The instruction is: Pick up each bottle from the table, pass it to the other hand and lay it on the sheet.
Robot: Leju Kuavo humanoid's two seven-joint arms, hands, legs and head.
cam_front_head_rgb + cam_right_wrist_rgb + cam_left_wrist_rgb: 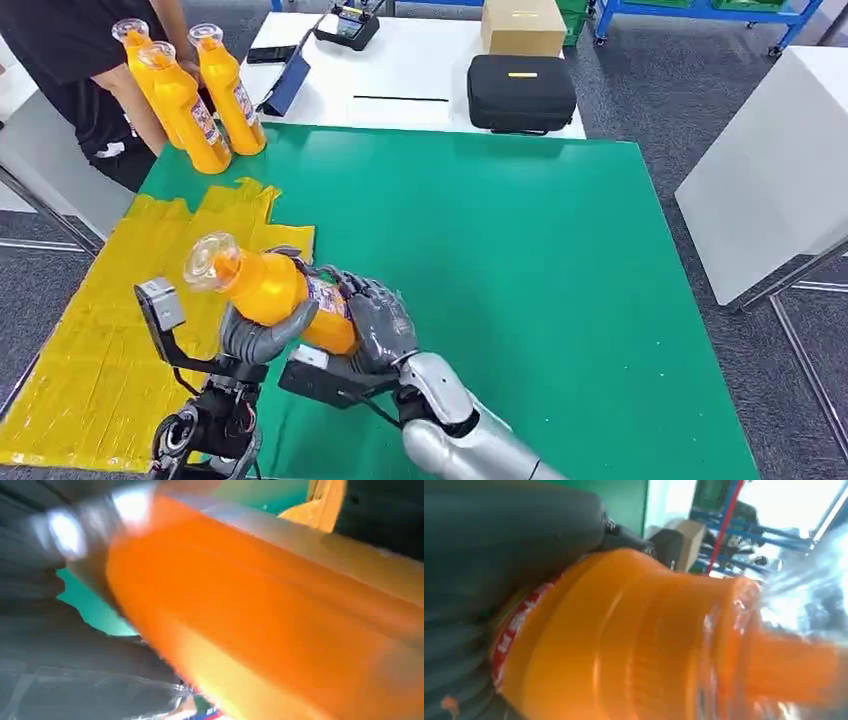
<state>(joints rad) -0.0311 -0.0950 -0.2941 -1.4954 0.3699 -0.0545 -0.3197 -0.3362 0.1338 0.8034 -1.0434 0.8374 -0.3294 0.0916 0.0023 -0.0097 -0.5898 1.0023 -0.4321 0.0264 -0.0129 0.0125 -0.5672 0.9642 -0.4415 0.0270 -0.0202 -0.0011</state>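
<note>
Above the sheet's (90,340) edge, both hands, left (262,335) and right (380,322), seemingly grip one bottle (262,285): handover; next the right must let go.

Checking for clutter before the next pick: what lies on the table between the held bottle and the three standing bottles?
In the head view, only yellow sheet and bare green table separate the held bottle from the three standing bottles.

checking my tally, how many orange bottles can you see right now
4. Three bottles stand at the far left corner of the green table. The fourth bottle is held between the left hand and right hand.
</note>
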